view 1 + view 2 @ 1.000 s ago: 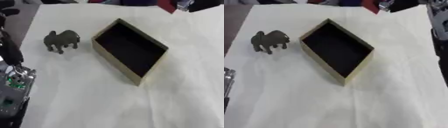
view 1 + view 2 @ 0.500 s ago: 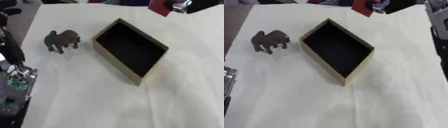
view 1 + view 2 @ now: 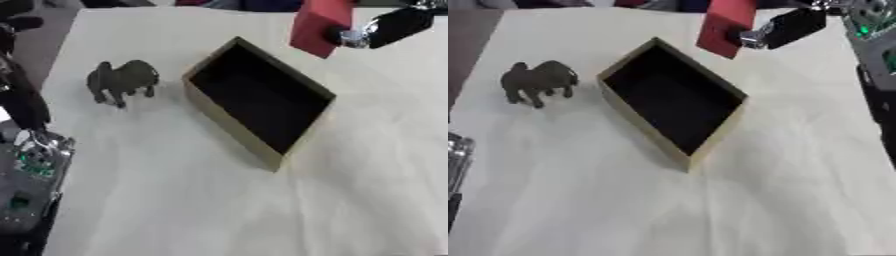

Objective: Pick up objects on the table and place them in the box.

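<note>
Red block (image 3: 319, 25), carried by the right hand (image 3: 395, 26) with its fingers pinched on the block's side, hangs above the table just beyond the far corner of the box (image 3: 229, 116), so the step in hand looks like the carry toward the drop. Next the fingers would need to travel nearer and leftward until the block is over the dark opening, then release; the box, below and left of the fingertips, appears empty. Well left of the fingers a grey elephant figure (image 3: 122, 80) stands on the white table (image 3: 219, 200); the left hand is partly visible at the left edge.

The right hand (image 3: 389, 27) reaches in from upper right, fingers pinched.
</note>
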